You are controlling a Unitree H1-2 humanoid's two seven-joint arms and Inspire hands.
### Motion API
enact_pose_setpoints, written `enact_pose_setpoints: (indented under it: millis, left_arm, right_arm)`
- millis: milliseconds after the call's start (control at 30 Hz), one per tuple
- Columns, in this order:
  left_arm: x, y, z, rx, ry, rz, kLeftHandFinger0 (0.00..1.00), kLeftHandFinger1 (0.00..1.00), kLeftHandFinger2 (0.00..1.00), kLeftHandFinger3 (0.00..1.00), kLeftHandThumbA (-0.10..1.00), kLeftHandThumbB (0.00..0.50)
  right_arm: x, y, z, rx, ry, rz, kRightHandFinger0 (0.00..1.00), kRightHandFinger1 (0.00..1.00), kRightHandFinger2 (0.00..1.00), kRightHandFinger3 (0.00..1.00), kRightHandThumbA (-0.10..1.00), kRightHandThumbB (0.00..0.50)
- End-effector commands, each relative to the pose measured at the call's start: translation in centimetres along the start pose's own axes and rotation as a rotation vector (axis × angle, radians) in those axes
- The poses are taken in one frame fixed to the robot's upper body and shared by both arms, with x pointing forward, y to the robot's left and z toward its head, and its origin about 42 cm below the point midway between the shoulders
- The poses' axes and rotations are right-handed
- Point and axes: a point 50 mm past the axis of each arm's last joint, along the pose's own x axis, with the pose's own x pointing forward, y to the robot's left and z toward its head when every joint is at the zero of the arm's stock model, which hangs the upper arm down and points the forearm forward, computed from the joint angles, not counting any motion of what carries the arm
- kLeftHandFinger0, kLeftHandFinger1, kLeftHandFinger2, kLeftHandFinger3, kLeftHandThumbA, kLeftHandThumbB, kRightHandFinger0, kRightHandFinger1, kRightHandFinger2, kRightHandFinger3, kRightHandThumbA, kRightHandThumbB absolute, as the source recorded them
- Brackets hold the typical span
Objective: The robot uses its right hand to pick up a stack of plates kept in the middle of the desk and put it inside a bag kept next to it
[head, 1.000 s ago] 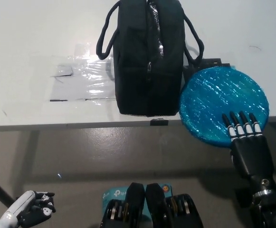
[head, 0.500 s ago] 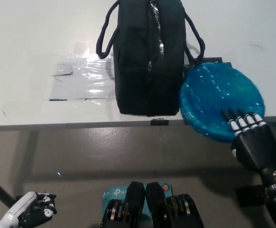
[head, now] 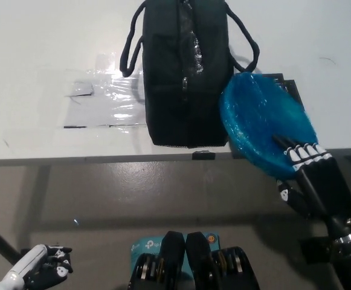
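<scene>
Head view, looking steeply down: black right hand (head: 311,175) clamped on the near edge of the blue stack of plates (head: 263,124), fingers (head: 302,154) lying over the top face and the thumb seemingly tucked below the rim. Stack tilted, its left side raised and its left edge just beside or touching the side of the black bag (head: 186,72); far rim apparently resting on or hovering low over the white surface (head: 42,48), contact not clear. Likely tipped this way to get a firm hold from the front edge, where the rim hangs past the surface and leaves room underneath. Bag standing upright in the middle, handles splayed to either side, zipper line along the top; whether the mouth is open wide enough, impossible to tell from above. Placed close to the plates, presumably to keep the carry short. Clear plastic sheet (head: 103,99) taped flat to the left of the bag, not involved. White left hand (head: 48,269) resting low at the lower left, well away from the work and below the surface edge, fingers loosely curled around nothing. Task judged early: plates gripped and lifting, not yet above the bag opening.
</scene>
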Motion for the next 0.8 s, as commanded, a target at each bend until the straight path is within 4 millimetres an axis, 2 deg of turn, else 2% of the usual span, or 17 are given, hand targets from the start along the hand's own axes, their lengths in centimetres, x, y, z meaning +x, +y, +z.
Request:
enact_pose_setpoints:
  millis: [0, 67, 100, 133, 167, 200, 367, 400, 600, 767]
  left_arm:
    - [-0.5, 1.7, 0.5, 0.061, -0.016, 0.019, 0.82, 0.84, 0.86, 0.87, -0.1, 0.18]
    - [-0.5, 1.7, 0.5, 0.061, -0.016, 0.019, 0.82, 0.84, 0.86, 0.87, -0.1, 0.181]
    - [-0.5, 1.7, 0.5, 0.061, -0.016, 0.019, 0.82, 0.84, 0.86, 0.87, -0.1, 0.181]
    - [-0.5, 1.7, 0.5, 0.061, -0.016, 0.019, 0.82, 0.84, 0.86, 0.87, -0.1, 0.181]
    - [-0.5, 1.4, 0.4, 0.051, -0.023, 0.016, 0.81, 0.83, 0.86, 0.86, -0.1, 0.179]
    - [-0.4, 1.2, 0.4, 0.044, -0.027, 0.015, 0.8, 0.82, 0.85, 0.85, -0.1, 0.184]
    - [-0.4, 1.2, 0.3, 0.042, -0.029, 0.016, 0.79, 0.82, 0.84, 0.84, -0.1, 0.184]
    - [-0.4, 1.5, 0.5, 0.063, -0.008, 0.02, 0.8, 0.83, 0.86, 0.87, -0.1, 0.185]
    - [-0.5, 1.6, 0.3, 0.051, -0.022, 0.017, 0.8, 0.82, 0.85, 0.86, -0.1, 0.184]
    - [-0.4, 1.6, 0.4, 0.045, -0.022, 0.016, 0.8, 0.82, 0.85, 0.86, -0.1, 0.178]
  right_arm:
    - [3.7, -6.3, 0.4, 0.575, 0.2, -0.184, 0.0, 0.13, 0.43, 0.18, -0.1, 0.269]
    - [3.7, -6.3, 0.4, 0.578, 0.202, -0.183, 0.0, 0.15, 0.48, 0.33, -0.1, 0.265]
    - [3.7, -6.3, 0.4, 0.58, 0.202, -0.182, 0.0, 0.15, 0.48, 0.34, -0.1, 0.265]
    - [3.7, -6.3, 0.4, 0.581, 0.203, -0.182, 0.0, 0.15, 0.48, 0.34, -0.1, 0.265]
    - [3.6, -7.6, -0.1, 0.824, 0.306, -0.275, 0.0, 0.09, 0.43, 0.31, -0.1, 0.221]
    - [3.5, -8.1, -0.3, 0.951, 0.347, -0.315, 0.0, 0.01, 0.35, 0.28, -0.1, 0.178]
    - [3.4, -8.3, -0.4, 0.992, 0.357, -0.32, 0.0, 0.0, 0.35, 0.28, -0.1, 0.17]
    - [3.2, -9.3, -0.5, 1.117, 0.369, -0.376, 0.0, 0.0, 0.32, 0.29, -0.1, 0.15]
    - [3.6, -10.2, -0.2, 1.144, 0.355, -0.394, 0.0, 0.0, 0.28, 0.25, -0.1, 0.162]
    - [3.8, -10.6, 0.0, 1.165, 0.316, -0.407, 0.0, 0.0, 0.29, 0.25, -0.1, 0.156]
